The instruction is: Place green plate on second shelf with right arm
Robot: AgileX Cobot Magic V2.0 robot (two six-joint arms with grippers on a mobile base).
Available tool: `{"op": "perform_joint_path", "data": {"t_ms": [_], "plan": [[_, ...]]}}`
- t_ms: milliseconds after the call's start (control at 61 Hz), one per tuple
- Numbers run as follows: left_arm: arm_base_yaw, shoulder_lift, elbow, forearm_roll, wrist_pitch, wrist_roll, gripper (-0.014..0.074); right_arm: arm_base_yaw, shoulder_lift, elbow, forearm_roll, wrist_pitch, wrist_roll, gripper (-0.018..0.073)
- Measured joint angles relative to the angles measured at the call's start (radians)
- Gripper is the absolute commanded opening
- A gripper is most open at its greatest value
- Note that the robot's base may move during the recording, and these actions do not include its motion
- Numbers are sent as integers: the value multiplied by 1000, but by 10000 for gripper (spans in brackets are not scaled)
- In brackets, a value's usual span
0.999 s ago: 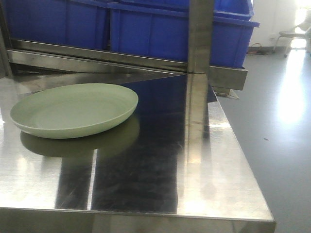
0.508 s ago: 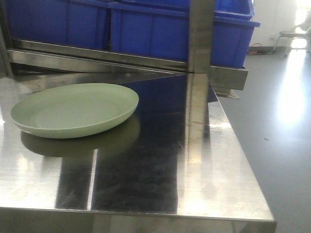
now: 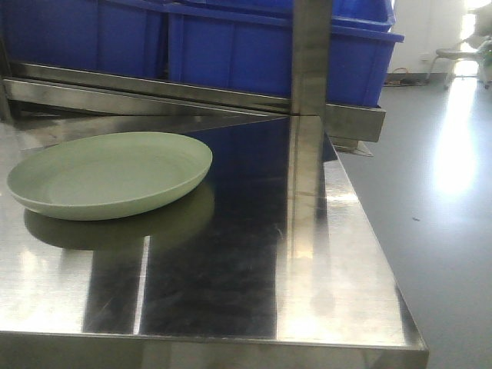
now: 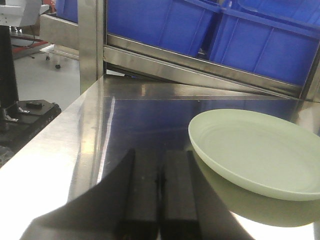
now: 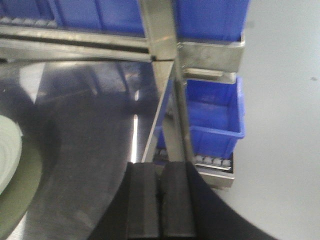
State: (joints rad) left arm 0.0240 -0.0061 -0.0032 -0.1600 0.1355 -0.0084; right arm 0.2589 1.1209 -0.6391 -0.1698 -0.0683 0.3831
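Steel top [image 3: 254,254] fills the front view, with one upright post [image 3: 310,54] rising at its back edge. One green plate [image 3: 110,174] lies flat, rim up, to the left of that post and well apart from it. It rests on the bare steel with nothing gripping it. Behind the post I count at least two blue bins [image 3: 231,46] side by side on a rack. Neither of my arms shows here.

My left wrist view shows my left gripper [image 4: 160,195] low over the steel with its two black pads pressed together on nothing. The plate [image 4: 260,150] sits off to one side of it, not touching. A post [image 4: 92,45] stands at the far corner, and two blue bins [image 4: 165,22] are behind.

My right wrist view looks down past my right gripper [image 5: 160,200], also closed and empty, pointing at the post [image 5: 160,35]. Only a sliver of the plate [image 5: 7,150] shows, far to the left of the post. One more blue bin [image 5: 215,112] sits on a lower level beside the post.

I judge that my right arm has yet to take hold of the plate. I cannot tell whether this surface is the second shelf.
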Motion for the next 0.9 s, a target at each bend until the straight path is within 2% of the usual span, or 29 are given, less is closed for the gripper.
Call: {"op": "perform_joint_path", "data": {"t_ms": [229,278,393,459,639,901], "plan": [[0,0,0,0,0,0,125,99,169,-106,0,2,4,76],[0,0,0,0,0,0,125,123,192,-121,0,6,4,131],[0,0,0,0,0,0,125,186,255,-159,0,14,4,365],[0,0,0,0,0,0,125,218,289,-184,0,19,4,426],[0,0,0,0,0,0,125,280,402,-280,30,48,4,424],[0,0,0,0,0,0,125,324,548,-426,103,115,4,424]]}}
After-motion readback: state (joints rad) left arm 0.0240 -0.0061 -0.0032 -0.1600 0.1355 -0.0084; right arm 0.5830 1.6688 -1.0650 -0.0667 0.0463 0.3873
